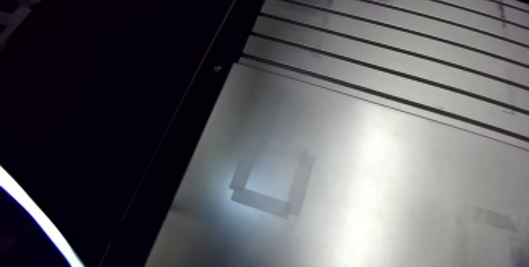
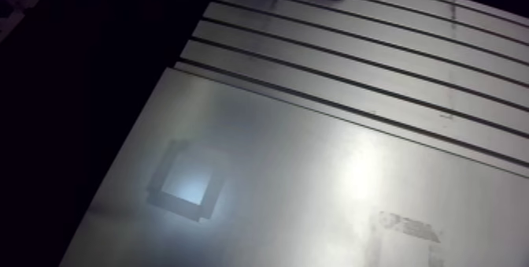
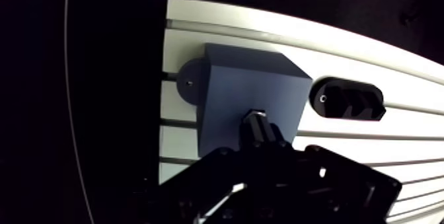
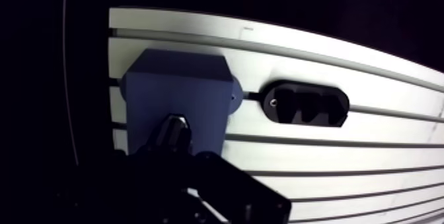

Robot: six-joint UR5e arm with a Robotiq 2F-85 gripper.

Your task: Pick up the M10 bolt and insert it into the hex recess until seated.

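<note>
M10 bolt (image 3: pixel 256 125) — we see it pinched in the gripper (image 3: pixel 261 149), tip at the face of the blue block (image 3: pixel 251 81) — black holder (image 3: pixel 349 100) just beside, on the slotted table (image 3: pixel 370 149).

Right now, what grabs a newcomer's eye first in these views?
In the wrist view, the slate-blue angular block on the slotted aluminium table, with a dark bolt-like piece at its front face. Beside it sits a black oval holder. In the arm view, a taped square outline marks the smooth metal plate.
</note>
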